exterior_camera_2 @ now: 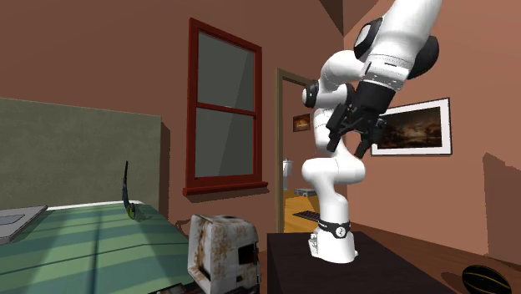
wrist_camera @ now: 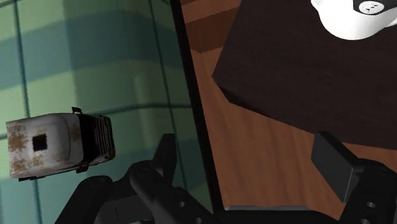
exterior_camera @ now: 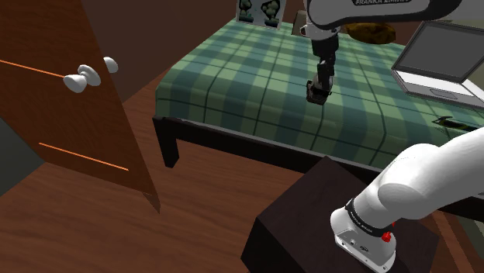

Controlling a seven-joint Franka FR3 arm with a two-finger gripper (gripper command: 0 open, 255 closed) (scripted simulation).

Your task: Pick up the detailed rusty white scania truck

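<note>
Plaid bed [exterior_camera: 248, 77] bears a laptop [exterior_camera: 442, 66]; wrist view catches the rusty truck [wrist_camera: 60, 145].

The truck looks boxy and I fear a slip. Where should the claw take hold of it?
Probably across the two flat long sides of the truck, coming down from above: it stands upright on the bed, roof up. The open claw would likely need about a quarter turn to span that shorter width.

A: What colour is the truck [wrist_camera: 57, 143]?
B: White, blotched with rust-brown, its grille dark.
A: And the bedspread [exterior_camera: 256, 70]?
B: Green plaid, darker lines crossing. The floor [exterior_camera: 155, 225] is reddish-brown wood grain; the stand [wrist_camera: 286, 57] near black; the gripper [wrist_camera: 247, 147] black.
</note>
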